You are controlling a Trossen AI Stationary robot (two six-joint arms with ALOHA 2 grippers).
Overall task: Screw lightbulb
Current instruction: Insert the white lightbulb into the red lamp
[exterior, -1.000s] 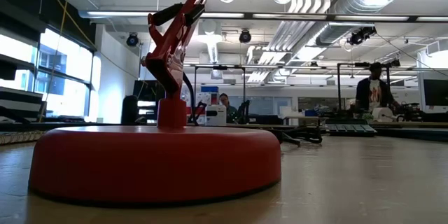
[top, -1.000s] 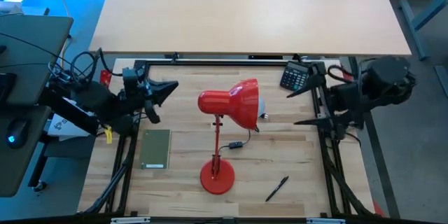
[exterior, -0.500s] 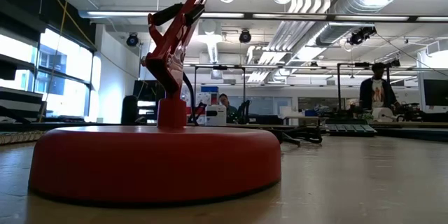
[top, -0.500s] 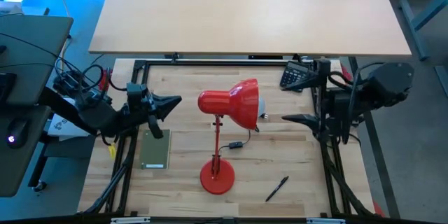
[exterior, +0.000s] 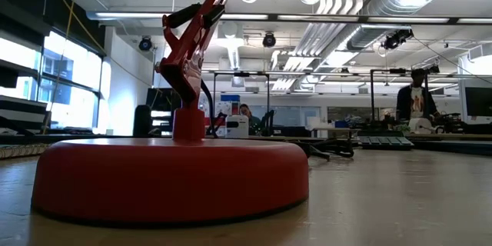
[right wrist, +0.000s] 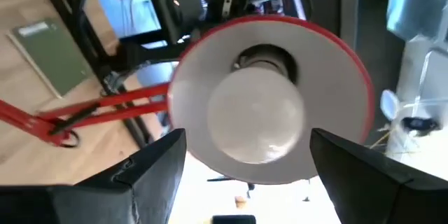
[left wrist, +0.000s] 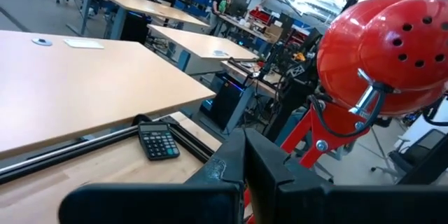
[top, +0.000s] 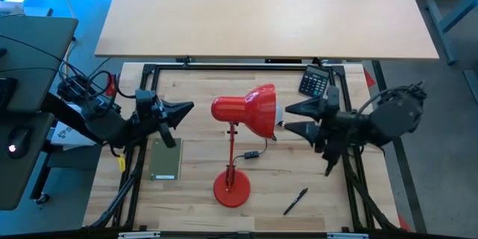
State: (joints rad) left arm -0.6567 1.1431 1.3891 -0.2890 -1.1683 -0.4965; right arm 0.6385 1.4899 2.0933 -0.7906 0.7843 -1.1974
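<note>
The lightbulb sits in the mouth of the red desk lamp's shade, its base toward the socket and its white dome facing the right end effector. That end effector hovers just beside the shade's opening with its fingers spread apart, not yet touching the bulb.

To do this step well, I judge it should advance straight along the bulb's axis, centre the dome between both fingers, close gently (glass is fragile) and only then twist.

The left end effector, fingers together, waits behind the shade above the worktop. The shade is the only container-like thing, and it holds only the bulb.
</note>
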